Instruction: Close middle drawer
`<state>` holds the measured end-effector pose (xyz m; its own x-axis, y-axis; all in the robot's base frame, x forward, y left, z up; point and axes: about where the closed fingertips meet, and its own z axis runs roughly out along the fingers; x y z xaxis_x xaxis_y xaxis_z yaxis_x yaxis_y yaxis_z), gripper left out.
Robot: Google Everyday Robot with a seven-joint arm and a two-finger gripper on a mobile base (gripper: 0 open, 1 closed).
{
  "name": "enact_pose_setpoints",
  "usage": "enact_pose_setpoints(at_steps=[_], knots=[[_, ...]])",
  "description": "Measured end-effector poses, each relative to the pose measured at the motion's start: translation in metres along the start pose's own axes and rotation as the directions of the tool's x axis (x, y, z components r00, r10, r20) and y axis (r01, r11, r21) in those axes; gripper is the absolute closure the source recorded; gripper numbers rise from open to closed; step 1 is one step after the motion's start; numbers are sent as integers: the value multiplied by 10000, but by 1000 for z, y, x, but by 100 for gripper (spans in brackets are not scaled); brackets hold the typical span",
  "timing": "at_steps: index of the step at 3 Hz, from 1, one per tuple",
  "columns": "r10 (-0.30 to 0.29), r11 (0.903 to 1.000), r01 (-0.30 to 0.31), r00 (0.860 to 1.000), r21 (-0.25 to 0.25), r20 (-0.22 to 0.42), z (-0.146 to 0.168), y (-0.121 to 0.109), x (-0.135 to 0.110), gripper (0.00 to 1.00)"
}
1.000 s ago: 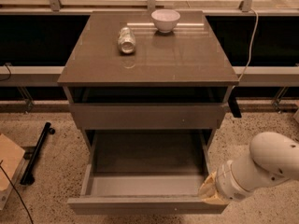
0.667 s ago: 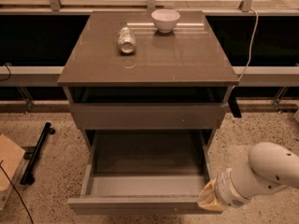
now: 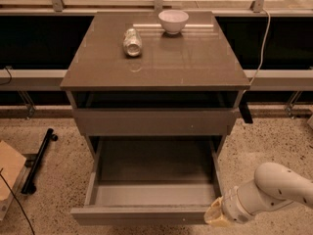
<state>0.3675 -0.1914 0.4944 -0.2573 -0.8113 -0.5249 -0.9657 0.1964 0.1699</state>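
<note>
Claw sits lower right at the open middle drawer's front corner; its grip cannot be told. Writing on the worktop's tipped can is unreadable.

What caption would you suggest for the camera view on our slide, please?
Middle drawer open, gripper at its front right corner; bowl and jar on the cabinet top.

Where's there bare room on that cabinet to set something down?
Grey-brown cabinet top: the whole front half, nearer than the tipped pale jar and white bowl. The open middle drawer has a bare pale floor. Only its front right corner is crowded, by the gripper.
</note>
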Motion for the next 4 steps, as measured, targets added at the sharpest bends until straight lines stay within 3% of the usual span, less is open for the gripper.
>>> enact_pose_setpoints(at_steps=[2,3,4], knots=[[583,9964,-554,9973,-642,445,52,-32,36,100],[581,9964,-552,9973,-638,446,52,-32,36,100],[278,9996,-277,9976,-25,634,62,-47,26,100]])
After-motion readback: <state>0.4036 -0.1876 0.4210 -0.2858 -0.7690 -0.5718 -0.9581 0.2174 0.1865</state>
